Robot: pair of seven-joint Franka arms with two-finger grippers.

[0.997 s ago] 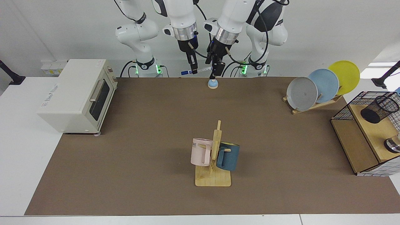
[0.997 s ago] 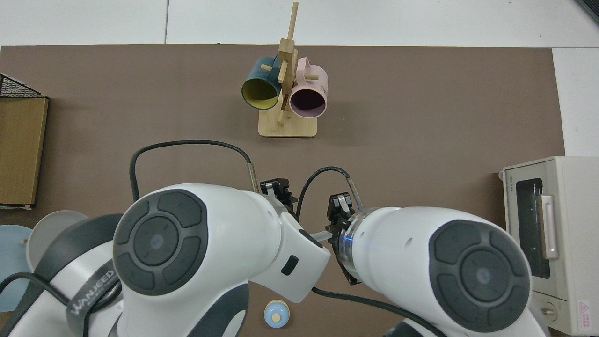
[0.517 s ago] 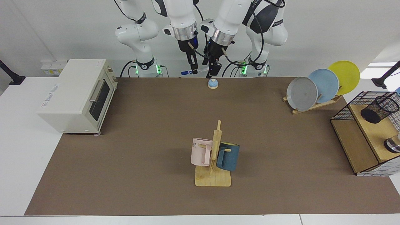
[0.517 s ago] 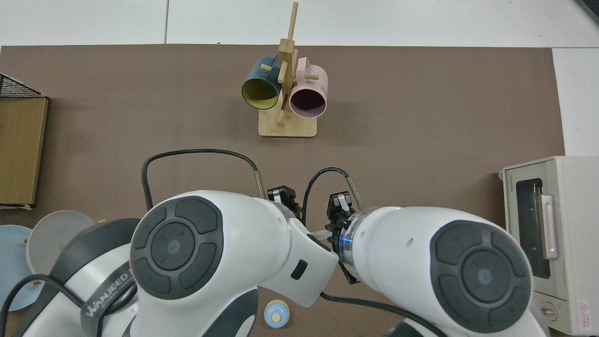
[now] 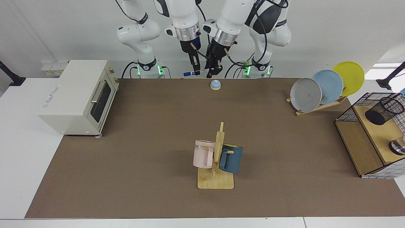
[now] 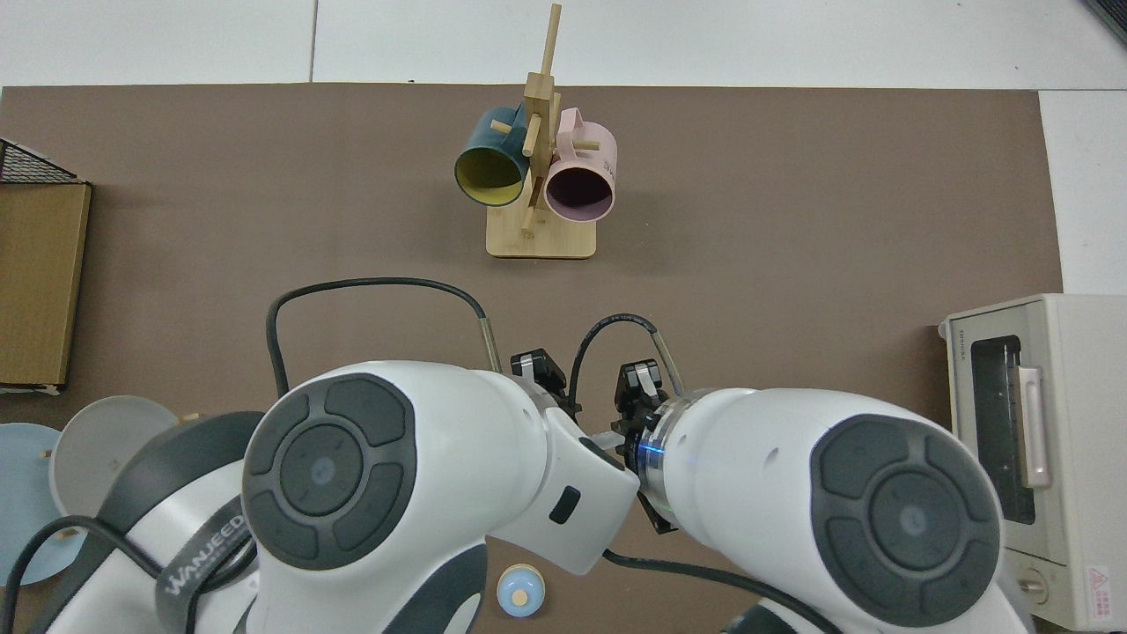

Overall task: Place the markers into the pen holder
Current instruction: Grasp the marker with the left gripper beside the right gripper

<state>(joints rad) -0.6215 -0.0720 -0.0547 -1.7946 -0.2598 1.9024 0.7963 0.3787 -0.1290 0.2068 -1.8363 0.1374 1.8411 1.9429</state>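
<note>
Marker [image 5: 202,72] is off the table, held up at the back edge of the mat between the two arms. Its long axis runs 9–3 o'clock in the facing view, dark cap toward 9, pale barrel toward 3.

Right gripper [image 5: 196,70] is clamped on it near the cap end, pointing straight down.

Left gripper [image 5: 212,71] is right at the barrel's 3 o'clock end, touching it or just beside it. Can't tell whether it has closed on the barrel. The top view is no help: both wrists cover the grippers and only a sliver of barrel shows between them.

Pen holder [image 5: 384,110] is well apart, at about 4 o'clock from the marker in the facing view. It stands on the wooden shelf [image 5: 373,133] inside the wire basket [image 5: 351,109], and looks tilted from this camera, mouth toward 2 o'clock.

The holder is on the left arm's side, so the left arm is the nearer one. This reads as a handover, right to left.

The marker is horizontal and needs to go end-down to enter the holder, so a grip on the bare barrel leaves room to rotate it. Risk is the right gripper letting go before the left has a firm grip.
</note>
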